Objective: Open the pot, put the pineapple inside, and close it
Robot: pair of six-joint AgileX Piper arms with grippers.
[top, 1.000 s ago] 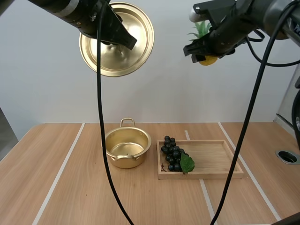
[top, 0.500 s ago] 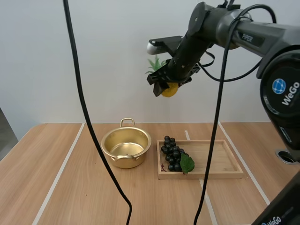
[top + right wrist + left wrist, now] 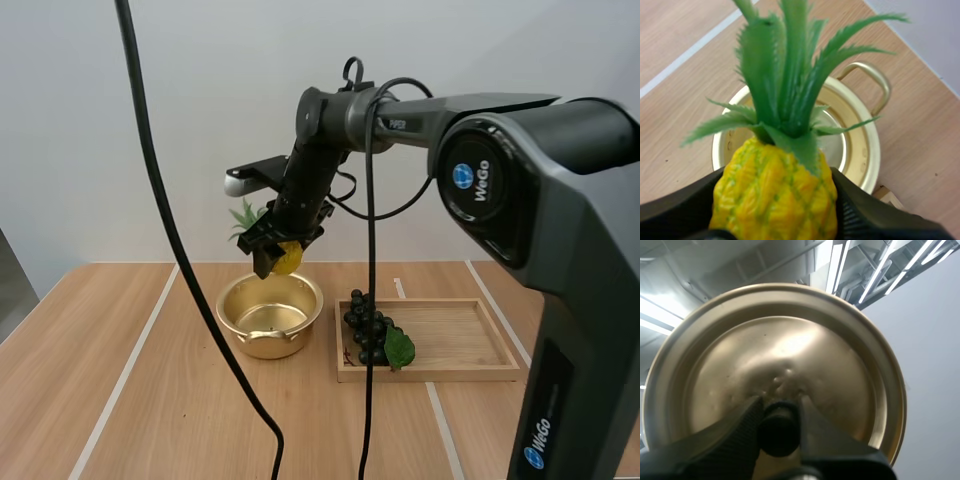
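The golden pot (image 3: pixel 270 315) stands open on the table, left of the wooden tray. My right gripper (image 3: pixel 277 250) hangs just above the pot's far rim, shut on a small yellow pineapple (image 3: pixel 288 259) with green leaves (image 3: pixel 246 216). From the right wrist, the pineapple (image 3: pixel 775 195) sits pinched between the black fingers (image 3: pixel 875 220), with the pot (image 3: pixel 860 150) right below it. My left gripper (image 3: pixel 779 427) is shut on the black knob of the golden lid (image 3: pixel 775 370), held up in the air.
A wooden tray (image 3: pixel 470 340) lies right of the pot, with a bunch of dark grapes (image 3: pixel 368 328) and a green leaf at its left end. Bare table lies in front of and left of the pot.
My right arm has swung left and down with the pineapple, from high above the tray to just over the pot. The left arm with the lid left the high view.
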